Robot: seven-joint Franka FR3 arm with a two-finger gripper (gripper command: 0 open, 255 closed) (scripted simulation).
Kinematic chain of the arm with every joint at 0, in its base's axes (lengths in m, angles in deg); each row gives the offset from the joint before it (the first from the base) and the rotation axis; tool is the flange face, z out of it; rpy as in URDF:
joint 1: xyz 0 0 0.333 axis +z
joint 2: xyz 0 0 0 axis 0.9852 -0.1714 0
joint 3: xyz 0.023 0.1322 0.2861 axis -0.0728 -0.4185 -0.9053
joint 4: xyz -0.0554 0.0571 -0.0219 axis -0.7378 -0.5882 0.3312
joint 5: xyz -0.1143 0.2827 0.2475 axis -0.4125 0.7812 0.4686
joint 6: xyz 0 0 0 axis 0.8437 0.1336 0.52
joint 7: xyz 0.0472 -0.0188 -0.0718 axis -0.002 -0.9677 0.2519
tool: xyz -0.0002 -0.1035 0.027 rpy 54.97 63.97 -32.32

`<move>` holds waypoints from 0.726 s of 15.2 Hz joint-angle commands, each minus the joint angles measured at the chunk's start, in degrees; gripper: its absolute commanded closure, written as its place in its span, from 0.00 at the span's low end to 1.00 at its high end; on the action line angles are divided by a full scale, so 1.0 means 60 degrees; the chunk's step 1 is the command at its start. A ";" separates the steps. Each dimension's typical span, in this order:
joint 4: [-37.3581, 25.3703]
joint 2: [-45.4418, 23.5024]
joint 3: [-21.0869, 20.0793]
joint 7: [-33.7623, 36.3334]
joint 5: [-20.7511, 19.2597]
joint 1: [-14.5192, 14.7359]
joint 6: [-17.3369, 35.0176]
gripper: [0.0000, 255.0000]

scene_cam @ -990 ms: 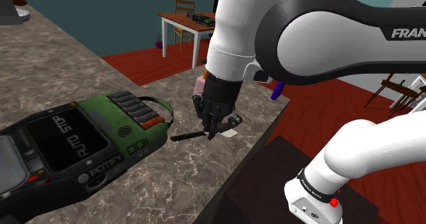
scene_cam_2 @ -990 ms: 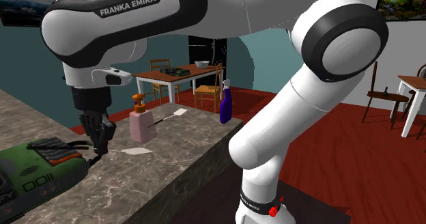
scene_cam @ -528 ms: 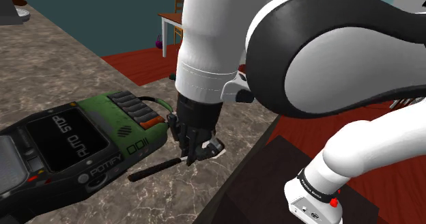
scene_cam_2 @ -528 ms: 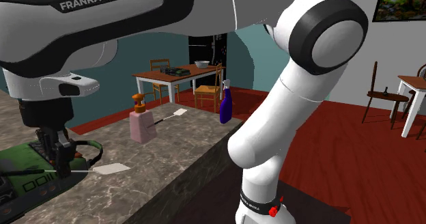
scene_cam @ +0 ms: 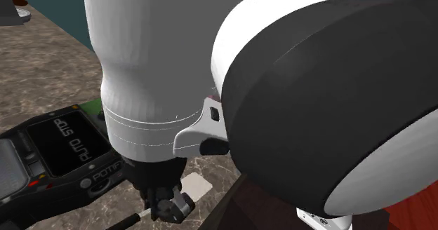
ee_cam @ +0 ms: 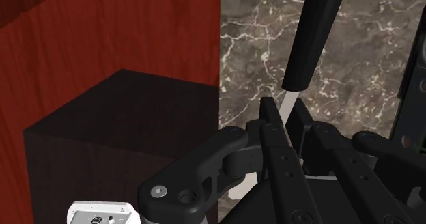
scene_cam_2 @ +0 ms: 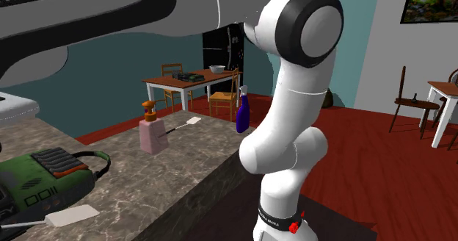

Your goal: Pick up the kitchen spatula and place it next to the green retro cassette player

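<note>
Marble worktop (scene_cam: pixel 49 60). Shoulder view: the tool (scene_cam: pixel 165 206) hangs just beside the green player (scene_cam: pixel 63 148), with the white-bladed spatula (scene_cam: pixel 197 188) next to it. Second exterior view: the spatula is just beside the player. Wrist view: the tool pinches the spatula's thin shaft.
</note>
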 commanded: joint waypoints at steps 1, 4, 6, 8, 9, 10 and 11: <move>-0.0742 0.0341 -0.2201 0.0132 0.0294 -0.2108 -0.0181 1.00; -0.2061 0.1844 -0.3134 -0.0204 0.1638 -0.3440 -0.0813 1.00; -0.3026 0.2587 -0.3730 -0.0154 0.2192 -0.4228 -0.1214 1.00; -0.4092 0.3295 -0.4250 -0.0008 0.2662 -0.4964 -0.1637 1.00; -0.4673 0.3647 -0.4491 0.0096 0.2877 -0.5328 -0.1862 1.00; -0.5296 0.4002 -0.4727 0.0223 0.3081 -0.5702 -0.2098 1.00; -0.5970 0.4368 -0.4955 0.0371 0.3281 -0.6086 -0.2349 1.00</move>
